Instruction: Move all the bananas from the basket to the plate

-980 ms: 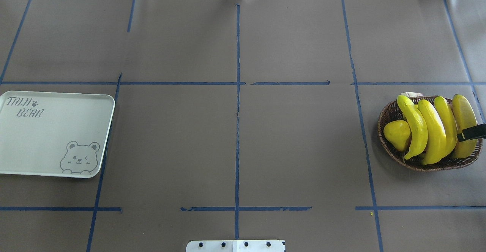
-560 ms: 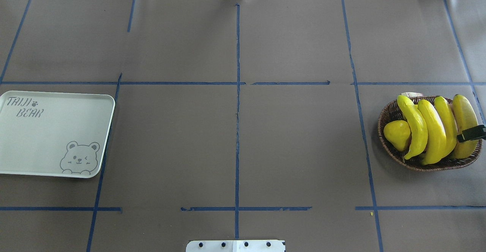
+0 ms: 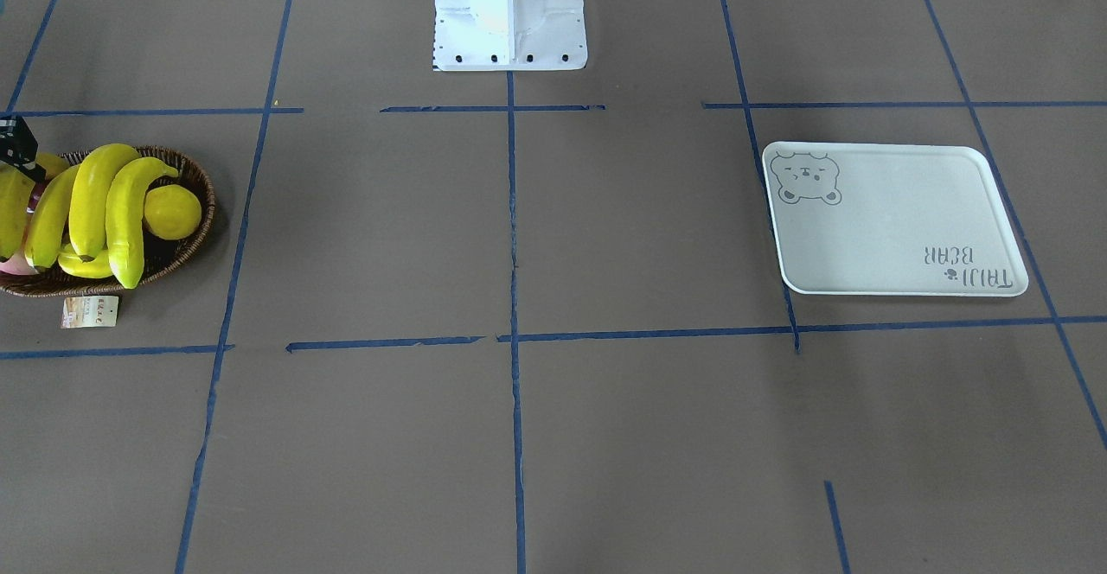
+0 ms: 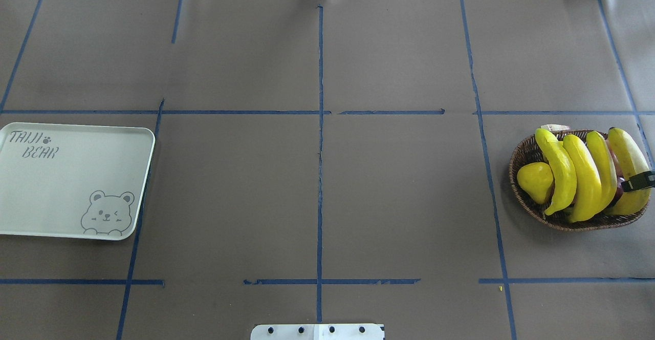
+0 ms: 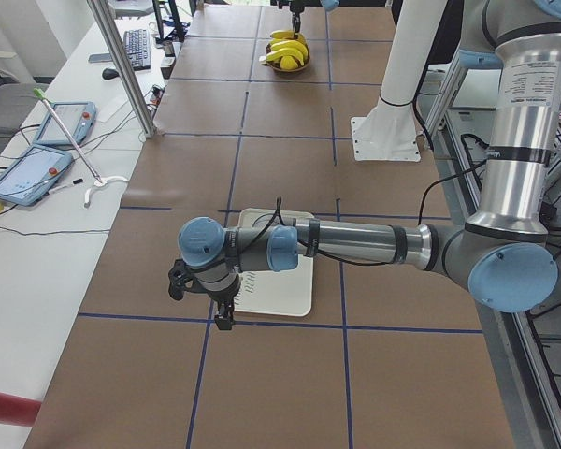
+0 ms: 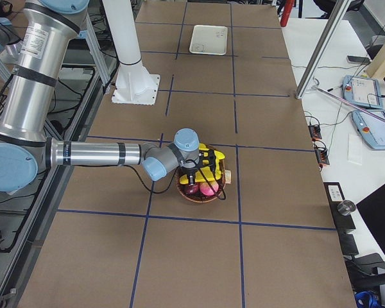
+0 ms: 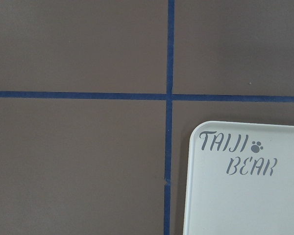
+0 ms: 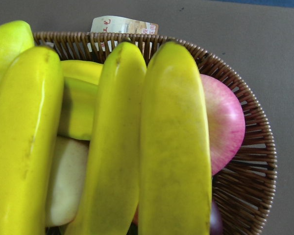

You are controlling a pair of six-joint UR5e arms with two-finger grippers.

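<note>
The right hand [image 4: 642,180] has dropped against the outermost banana [image 4: 627,149], nudging it outward (pinching or spread, I cannot tell). First pickup looks near.

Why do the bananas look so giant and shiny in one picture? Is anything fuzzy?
Right wrist view: the camera is very close, so the bananas fill the picture, with pale shine on their skins; the basket weave looks sharp. Left wrist view: the plate lettering is crisp. Front-facing view: the white robot base glares brightly.
</note>
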